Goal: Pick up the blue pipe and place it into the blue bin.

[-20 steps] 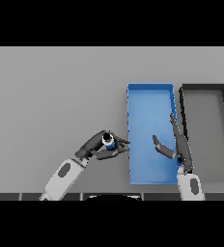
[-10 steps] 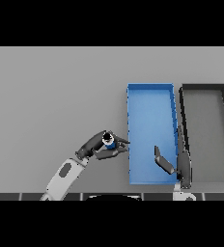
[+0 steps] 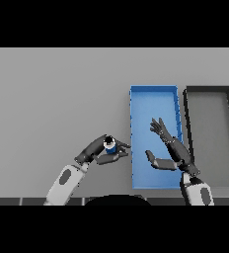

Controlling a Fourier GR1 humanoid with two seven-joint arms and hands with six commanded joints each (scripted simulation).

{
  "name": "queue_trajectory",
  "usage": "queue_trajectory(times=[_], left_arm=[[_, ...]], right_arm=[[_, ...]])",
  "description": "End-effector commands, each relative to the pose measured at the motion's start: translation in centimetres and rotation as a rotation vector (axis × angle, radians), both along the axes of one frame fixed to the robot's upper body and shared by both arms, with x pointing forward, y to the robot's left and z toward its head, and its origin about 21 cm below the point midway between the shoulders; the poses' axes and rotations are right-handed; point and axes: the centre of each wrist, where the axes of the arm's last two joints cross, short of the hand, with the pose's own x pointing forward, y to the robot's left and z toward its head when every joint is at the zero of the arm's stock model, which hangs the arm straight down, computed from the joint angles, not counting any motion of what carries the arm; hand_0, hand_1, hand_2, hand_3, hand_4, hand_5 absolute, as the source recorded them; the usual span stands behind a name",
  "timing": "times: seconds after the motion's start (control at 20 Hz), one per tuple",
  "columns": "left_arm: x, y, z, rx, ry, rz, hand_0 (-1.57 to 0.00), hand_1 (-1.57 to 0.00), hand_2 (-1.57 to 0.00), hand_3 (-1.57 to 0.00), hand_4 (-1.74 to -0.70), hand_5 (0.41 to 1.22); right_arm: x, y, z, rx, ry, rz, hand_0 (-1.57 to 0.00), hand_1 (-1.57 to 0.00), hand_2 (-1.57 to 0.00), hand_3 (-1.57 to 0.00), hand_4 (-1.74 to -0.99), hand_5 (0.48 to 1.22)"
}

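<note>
Blue, short and cylindrical, the blue pipe (image 3: pixel 110 145) sits in the left hand (image 3: pixel 102 151), whose dark fingers and thumb are curled round it — its pale open end faces up. Hand and pipe are over the grey table (image 3: pixel 57 99), just beside the left wall of the blue rectangular bin (image 3: pixel 134 138), towards that wall's near half; the pipe is outside the bin, not in it. The fingertips of the left hand reach almost to the bin's left wall.

The right hand (image 3: pixel 171 150) hangs over the bin's near-right part with its fingers straight and spread apart, thumb sticking out to the left — it holds nothing. Its forearm crosses the bin's near-right corner.

Right of the blue bin, just beside it, stands a dark grey rectangular tray (image 3: pixel 187 128) with a grey floor, running along the table's right side. Both containers lie lengthwise, from the near edge towards the far edge
</note>
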Motion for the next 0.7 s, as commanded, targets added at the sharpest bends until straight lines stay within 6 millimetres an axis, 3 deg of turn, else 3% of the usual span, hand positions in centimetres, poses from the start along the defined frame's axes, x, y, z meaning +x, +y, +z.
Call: queue_trajectory(times=[0.0,0.3,0.65], left_arm=[[0.2,0.1,0.4,0.009,-0.008,0.006,-1.57,-1.57,-1.57,-1.57,-1.47,1.221],[0.4,0.3,0.3,0.019,-0.009,0.009,-1.57,-1.57,-1.57,-1.57,-1.47,1.221],[1.0,0.6,0.2,-0.005,0.012,-0.023,-1.57,-1.57,-1.57,-1.57,-1.47,1.221]], right_arm=[[0.6,0.9,0.9,-0.014,-0.021,0.045,0.00,-0.01,-0.10,0.00,-1.261,0.560],[2.7,4.9,4.7,-0.117,-0.086,0.253,0.00,0.00,-0.04,0.00,-1.302,0.559],[4.0,8.7,7.5,-0.166,-0.144,0.416,0.00,-0.01,-0.06,0.00,-1.232,0.545]])
